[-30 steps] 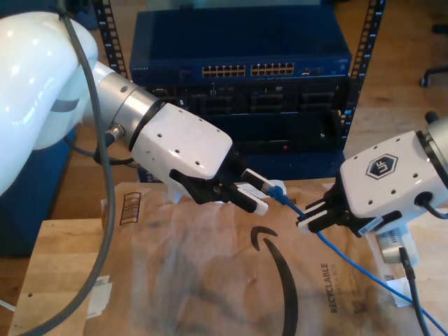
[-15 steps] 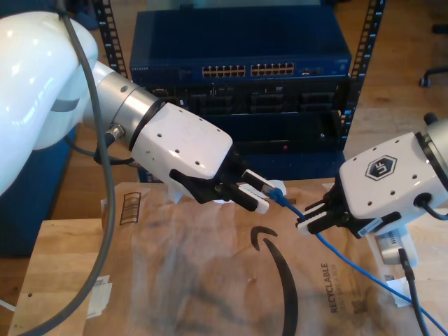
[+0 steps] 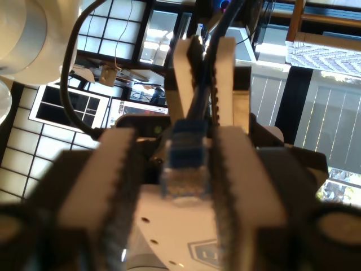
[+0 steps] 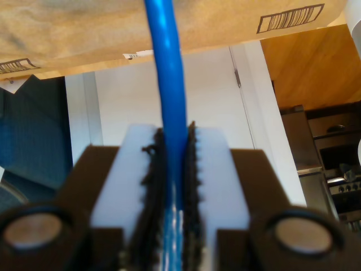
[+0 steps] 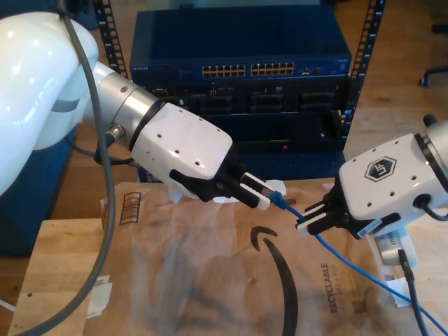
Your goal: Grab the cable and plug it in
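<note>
The blue cable (image 5: pixel 364 269) runs up from the exterior view's lower right to its clear-tipped plug (image 5: pixel 277 199). My second gripper (image 5: pixel 306 222), on the exterior view's right, is shut on the cable (image 4: pixel 166 68) a short way behind the plug; the second wrist view shows the cable pinched in that gripper (image 4: pixel 174 132). My first gripper (image 5: pixel 264 196), on the exterior view's left, has its fingers around the plug. In the first wrist view the plug (image 3: pixel 186 164) sits inside my first gripper (image 3: pixel 177 141) with a thin gap on one side, and beyond it the cable stays clamped by the second gripper's fingers (image 3: pixel 183 79).
A blue network switch (image 5: pixel 210 49) with a row of ports (image 5: pixel 248 70) sits in the rack behind the arms. Brown packing paper (image 5: pixel 210 280) covers the wooden table (image 5: pixel 56 266). A small white object (image 5: pixel 393 253) lies under the second arm.
My first gripper's fingers have drawn closer together around the plug. The second gripper and the cable have barely moved.
</note>
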